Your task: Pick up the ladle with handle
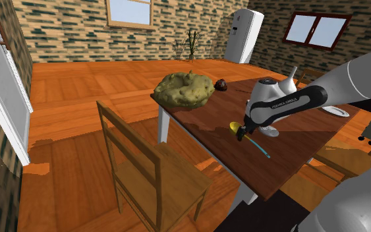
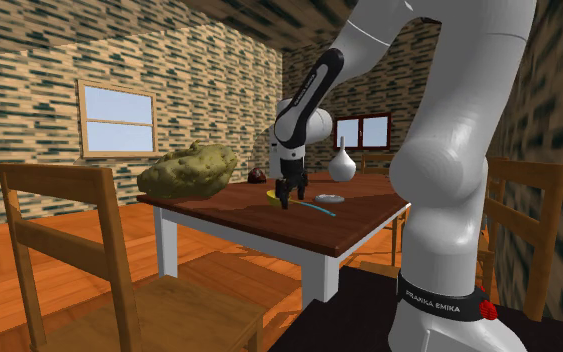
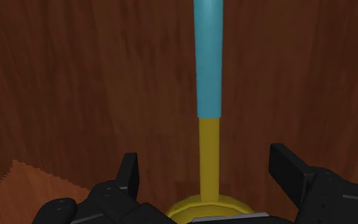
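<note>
black two-finger gripper (image 3: pixel 208 167), wide open and empty, straddles the yellow neck of the yellow-bowled ladle with light-blue handle (image 3: pixel 208 95), lying on the dark wooden table (image 1: pixel 217 112), right of centre in the shoulder view. advisable: descend squarely, close on the neck, lift level.

One of most things, two or three of a few

One ladle (image 1: pixel 257 144) lies under the one gripper (image 1: pixel 243 134) on the one dark table (image 1: pixel 296 165). Beyond the gripper are one olive lump (image 1: pixel 185 89) and one small brown object (image 1: pixel 221 84), and near it one white vase (image 2: pixel 341 163) and one pale plate (image 2: pixel 329 199). Farther off are three wooden chairs (image 1: pixel 147 171), two windows (image 1: pixel 130 11) and one white fridge (image 1: pixel 244 34).
</note>
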Robot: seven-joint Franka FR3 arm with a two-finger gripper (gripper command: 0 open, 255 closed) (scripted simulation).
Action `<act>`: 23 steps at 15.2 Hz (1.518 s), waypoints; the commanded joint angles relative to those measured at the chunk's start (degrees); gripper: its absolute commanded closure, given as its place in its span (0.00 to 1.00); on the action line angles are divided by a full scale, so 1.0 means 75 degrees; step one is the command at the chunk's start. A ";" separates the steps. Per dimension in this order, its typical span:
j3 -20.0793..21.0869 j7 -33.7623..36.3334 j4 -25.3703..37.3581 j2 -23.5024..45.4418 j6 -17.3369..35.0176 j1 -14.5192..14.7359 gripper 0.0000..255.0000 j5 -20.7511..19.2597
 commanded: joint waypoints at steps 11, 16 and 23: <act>0.0008 -0.0002 0.0021 -0.0041 -0.0060 0.0007 1.00 0.0009; 0.0041 -0.0102 0.0234 -0.0417 -0.0644 0.0035 1.00 0.0085; 0.0093 -0.0230 0.0604 -0.0855 -0.1446 0.0070 1.00 0.0183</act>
